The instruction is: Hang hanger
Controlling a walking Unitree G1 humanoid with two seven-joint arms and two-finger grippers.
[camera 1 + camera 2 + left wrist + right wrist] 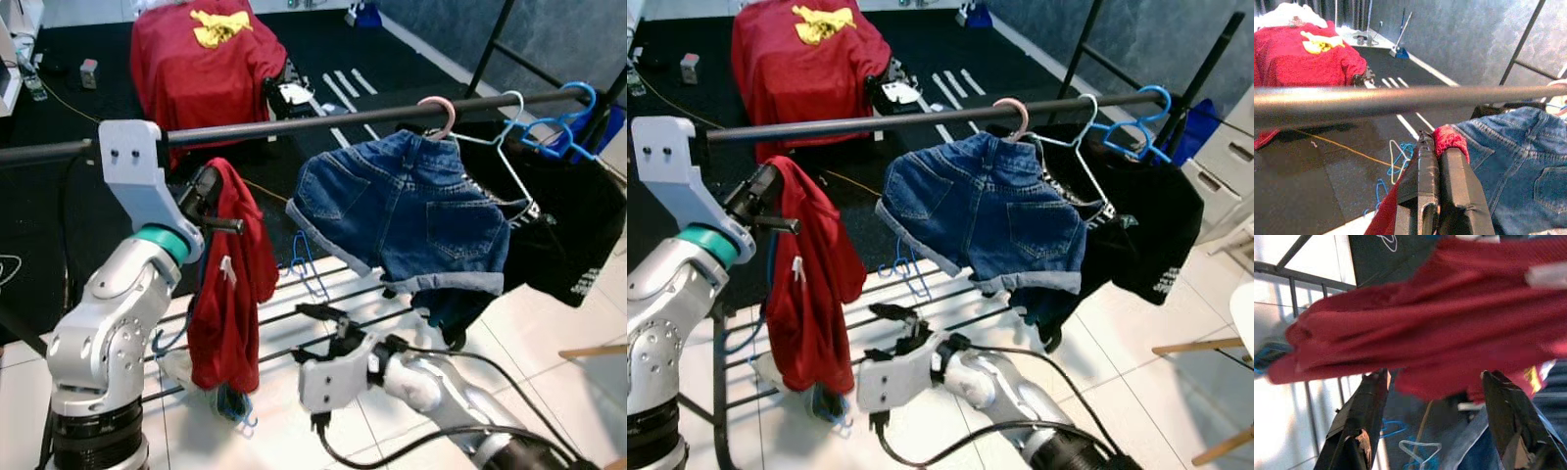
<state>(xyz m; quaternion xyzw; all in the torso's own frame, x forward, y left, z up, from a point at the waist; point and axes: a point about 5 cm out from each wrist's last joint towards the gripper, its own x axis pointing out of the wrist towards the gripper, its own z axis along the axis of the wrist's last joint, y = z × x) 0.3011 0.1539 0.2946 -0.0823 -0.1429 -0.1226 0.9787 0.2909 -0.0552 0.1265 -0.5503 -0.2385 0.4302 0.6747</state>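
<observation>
while my left gripper (227,223) is closed on the red garment (233,294) under the rail (323,119), its hanger stays hidden; my right gripper (1432,396) is wide open, holding nothing.

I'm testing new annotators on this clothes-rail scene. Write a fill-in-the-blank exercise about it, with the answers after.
1. The left gripper is shut on a ____ garment, just under the rail.
2. The denim shorts hang from a ____ hanger hook.
3. The right gripper, beside the garment, has its fingers ____.
4. A blue hanger hangs on the rail at the robot's ____ end.

Answers: red; pink; open; right
</observation>
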